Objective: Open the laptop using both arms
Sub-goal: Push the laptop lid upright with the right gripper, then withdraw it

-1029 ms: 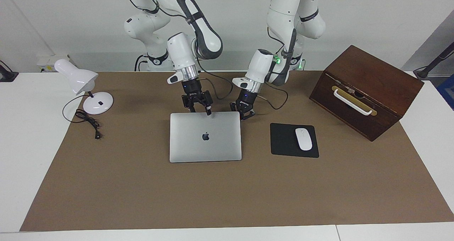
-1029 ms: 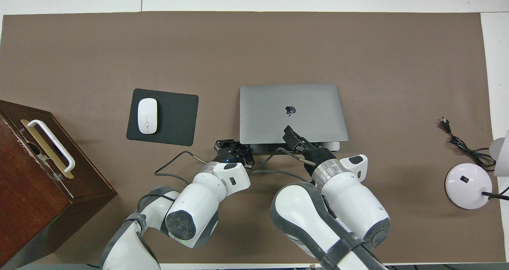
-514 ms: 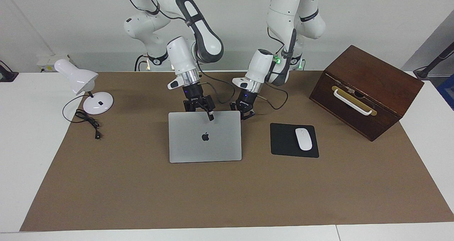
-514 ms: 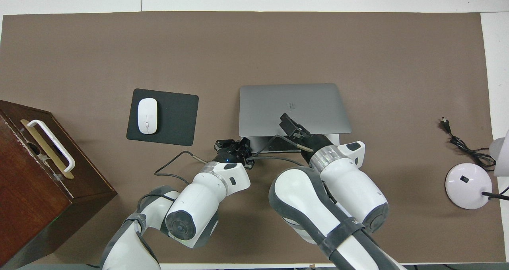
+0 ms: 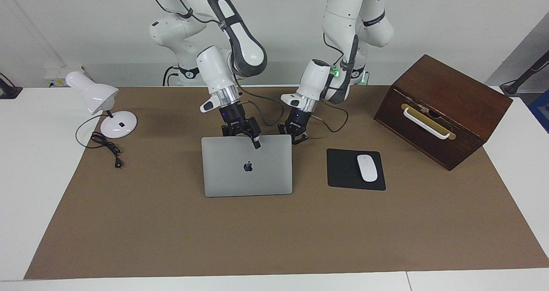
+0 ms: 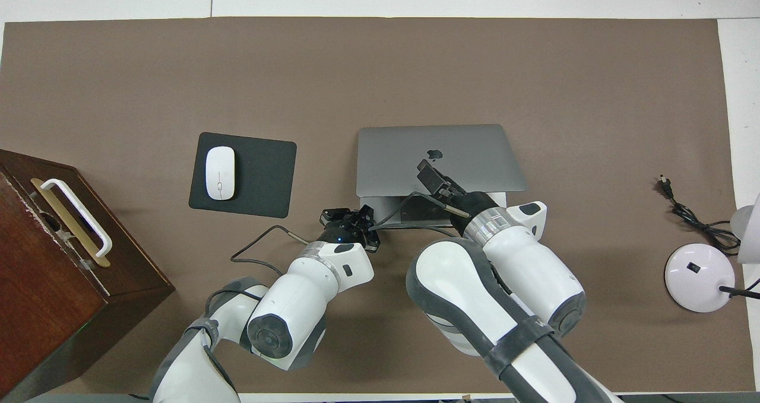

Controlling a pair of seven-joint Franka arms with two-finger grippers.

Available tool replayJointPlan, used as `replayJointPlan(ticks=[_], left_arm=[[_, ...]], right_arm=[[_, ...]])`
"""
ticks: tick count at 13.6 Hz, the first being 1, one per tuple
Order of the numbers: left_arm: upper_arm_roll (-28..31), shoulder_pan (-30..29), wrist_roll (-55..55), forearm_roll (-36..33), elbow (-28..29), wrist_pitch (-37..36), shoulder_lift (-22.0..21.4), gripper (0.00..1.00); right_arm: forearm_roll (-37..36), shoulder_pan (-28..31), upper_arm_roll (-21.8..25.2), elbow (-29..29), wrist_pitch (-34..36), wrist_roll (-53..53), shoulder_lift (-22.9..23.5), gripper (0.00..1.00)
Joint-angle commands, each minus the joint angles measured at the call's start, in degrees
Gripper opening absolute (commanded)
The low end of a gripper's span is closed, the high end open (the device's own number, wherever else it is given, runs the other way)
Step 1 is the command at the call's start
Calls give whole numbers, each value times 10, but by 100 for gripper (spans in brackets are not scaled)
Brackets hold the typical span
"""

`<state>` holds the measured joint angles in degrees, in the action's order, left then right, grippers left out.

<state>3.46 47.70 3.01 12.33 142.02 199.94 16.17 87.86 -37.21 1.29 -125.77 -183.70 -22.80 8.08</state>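
Right pincer (image 5: pixel 245 133) at laptop (image 5: pixel 247 166) lid's robot-side edge, wide open, one finger over lid; lid part-raised, hinge on edge farthest from robots. Laptop mid-counter (image 5: pixel 171 222). Left pincer (image 5: pixel 297 135) low beside base corner; opening: cannot tell.

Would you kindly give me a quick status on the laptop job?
Right tool at the lid's raised edge. Left tool down at the base corner nearest its arm. Laptop partly open, hinge edge away from the robots. Nothing in the way.

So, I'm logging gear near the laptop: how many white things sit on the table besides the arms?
2: the mouse on the black pad, and the lamp at the right arm's end.
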Motion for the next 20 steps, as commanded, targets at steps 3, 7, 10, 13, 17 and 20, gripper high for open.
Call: replayJointPlan(ticks=[3,7,10,13,17,20], left_arm=[[5,10,-3,0,-17,8,38,0],[5,10,-3,0,-17,8,38,0],[5,10,-3,-1,-17,7,38,0],[5,10,-3,0,-17,8,39,0],[5,9,-3,-1,-17,8,39,0],[5,8,-3,-3,-17,8,39,0]], right_arm=[[-66,53,2,28,72,-20,19,100],[-76,58,3,29,84,-19,19,100],[-83,58,4,33,95,-17,19,100],[-93,59,5,56,118,-13,27,100],[-207,73,6,98,180,91,40,100],[-407,94,8,133,236,258,52,100]])
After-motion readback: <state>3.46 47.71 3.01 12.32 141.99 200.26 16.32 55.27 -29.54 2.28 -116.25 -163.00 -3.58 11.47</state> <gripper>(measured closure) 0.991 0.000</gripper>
